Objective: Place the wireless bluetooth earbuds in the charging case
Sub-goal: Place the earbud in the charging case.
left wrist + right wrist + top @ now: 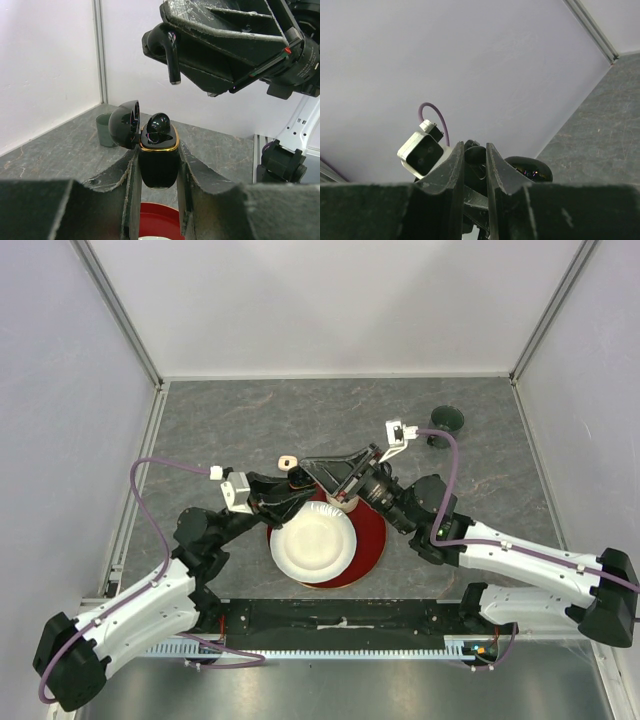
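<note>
over grey table (250, 420), my left gripper (157, 152) clamps the case (158, 172), first bud (159, 124) seated, right gripper (475, 160) pinching second bud (170, 52).

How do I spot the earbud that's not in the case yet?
Find the red plate in the middle, where both arms meet. By its far edge, the right tool hangs over the open black case. The earbud it pinches is black, stem pointing down, up in the air; the other black earbud already sits in the case.
</note>
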